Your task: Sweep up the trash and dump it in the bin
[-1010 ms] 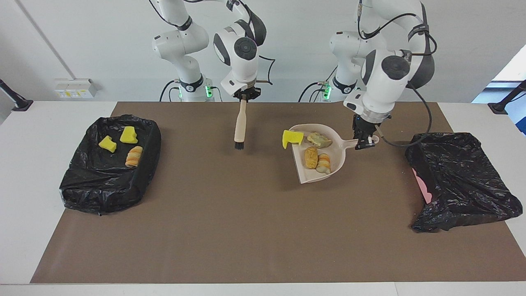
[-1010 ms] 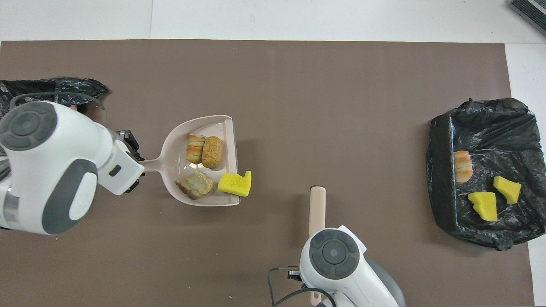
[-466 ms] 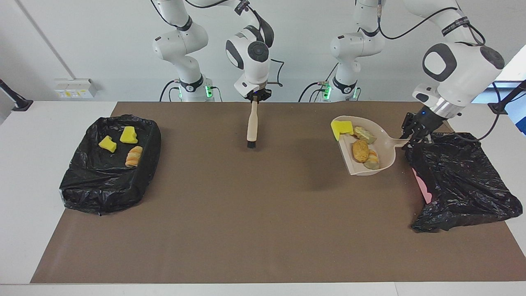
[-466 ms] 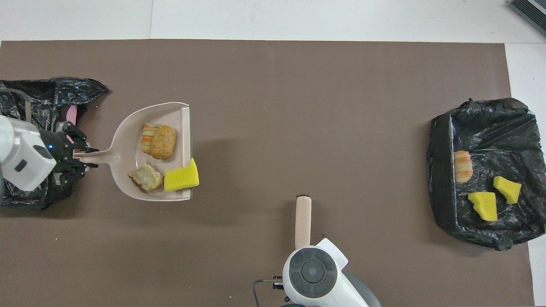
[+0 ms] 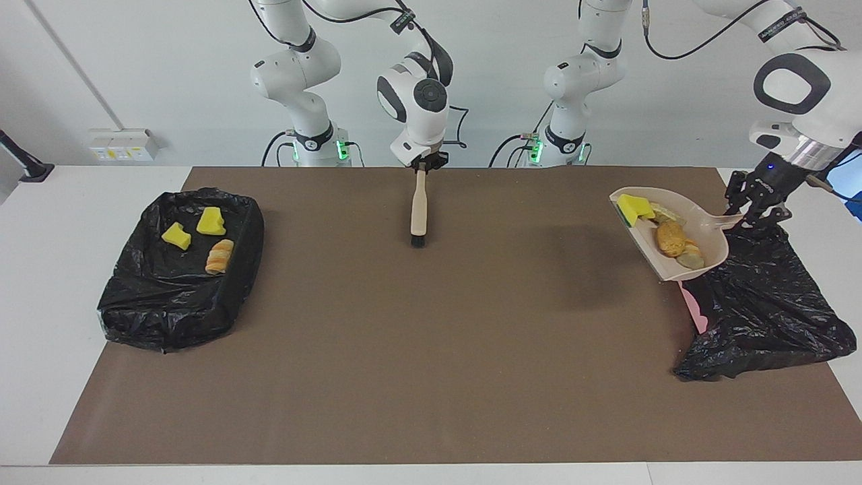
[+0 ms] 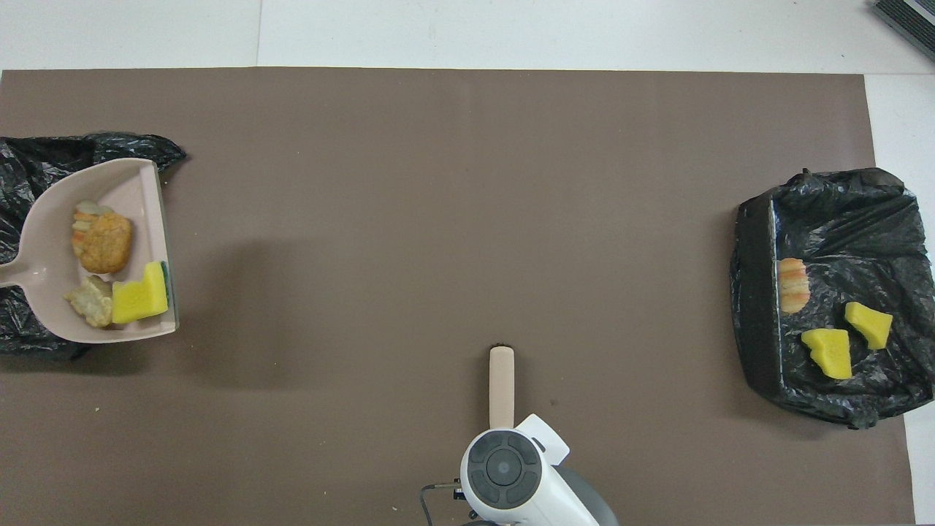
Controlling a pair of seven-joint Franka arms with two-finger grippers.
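Note:
My left gripper [image 5: 754,202] is shut on the handle of the beige dustpan [image 5: 704,232] and holds it in the air, tilted, over the edge of the black-bagged bin [image 5: 761,303] at the left arm's end. The dustpan [image 6: 124,197] carries trash: a yellow sponge [image 5: 633,207], a pale lump [image 5: 667,214], a brown roll [image 5: 670,238] and a striped roll [image 5: 691,258]. My right gripper [image 5: 422,164] is shut on the brush [image 5: 418,209], which rests bristles down on the mat, close to the robots. In the overhead view the left gripper is out of frame.
A black-lined tray [image 5: 175,289] at the right arm's end holds two yellow sponge pieces [image 5: 176,236] and a striped roll [image 5: 219,256]. A brown mat [image 5: 404,350] covers the table between the bin and the tray.
The left arm has carried the loaded dustpan from mid-mat toward its own end and up over the bin's edge. The right arm has drawn the brush back a little toward the robots.

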